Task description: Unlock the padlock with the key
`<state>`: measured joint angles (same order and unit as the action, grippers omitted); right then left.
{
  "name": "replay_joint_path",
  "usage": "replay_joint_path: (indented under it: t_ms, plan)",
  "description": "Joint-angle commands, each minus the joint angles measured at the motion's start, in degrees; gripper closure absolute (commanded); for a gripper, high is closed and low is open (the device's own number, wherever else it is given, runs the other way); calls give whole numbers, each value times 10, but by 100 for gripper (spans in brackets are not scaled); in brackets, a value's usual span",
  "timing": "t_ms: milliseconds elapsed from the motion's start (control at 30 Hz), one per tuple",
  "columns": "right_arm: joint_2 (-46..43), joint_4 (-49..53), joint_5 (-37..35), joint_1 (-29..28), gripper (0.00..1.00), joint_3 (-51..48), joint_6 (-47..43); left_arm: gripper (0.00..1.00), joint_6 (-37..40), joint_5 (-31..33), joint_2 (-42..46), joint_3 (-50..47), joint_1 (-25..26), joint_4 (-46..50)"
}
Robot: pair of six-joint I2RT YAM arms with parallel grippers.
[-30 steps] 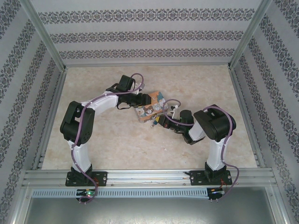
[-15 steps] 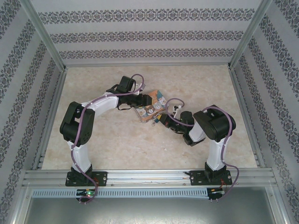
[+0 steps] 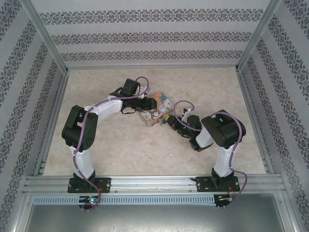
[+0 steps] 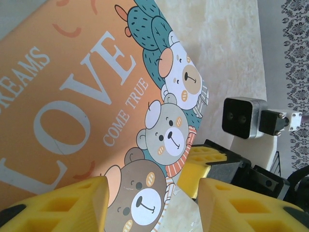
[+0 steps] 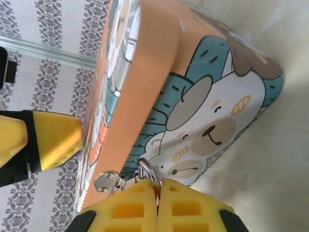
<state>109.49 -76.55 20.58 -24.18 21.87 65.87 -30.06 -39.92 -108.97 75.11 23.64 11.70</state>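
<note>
The orange-rimmed "LOVE" tin (image 3: 157, 110) lies mid-table between both arms. In the right wrist view my right gripper (image 5: 158, 186) is shut against the tin's side (image 5: 145, 82), and the padlock's thin silver shackle (image 5: 146, 170) sticks out from between the pads beside the tin's silver hasp (image 5: 107, 182). The padlock's bluish body is hidden behind the fingers in that view. The key is hidden. My left gripper (image 4: 153, 193) is open over the lid's bear corner (image 4: 164, 140), its yellow fingers (image 4: 63, 205) wide apart.
The right gripper's yellow finger (image 4: 205, 162) shows just past the tin's corner in the left wrist view. Patterned walls and metal rails (image 3: 53, 116) enclose the marble tabletop (image 3: 212, 87), with free room behind and to both sides of the tin.
The tin has turned and shifted slightly up and right, and now looks tilted. My right gripper has come in closer to its near corner. The left arm has barely moved.
</note>
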Motion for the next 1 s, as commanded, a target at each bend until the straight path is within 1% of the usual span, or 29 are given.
replay_joint_path:
  t_ms: [0,167,367,567,667,800,833,967]
  plan:
    - [-26,-16,-34,6,100,-14,-6,46,-5,23,-11,-25,6,59]
    - [-68,27,-44,22,100,-42,-29,42,-12,18,6,-22,-5,51]
    - [-161,121,-49,46,100,-62,-70,36,-14,18,45,-15,-22,44]
    - [-273,263,-44,71,100,-57,-122,30,-15,25,97,-23,-39,22]
    - [-333,354,-44,80,100,-45,-156,27,-7,36,131,-39,-52,10]
    - [-415,486,-47,89,100,-25,-206,22,15,63,184,-72,-72,-10]
    - [-435,517,-49,91,100,-5,-218,21,23,71,198,-82,-78,-15]
    - [-497,610,-53,100,100,15,-247,16,44,99,250,-123,-102,-39]
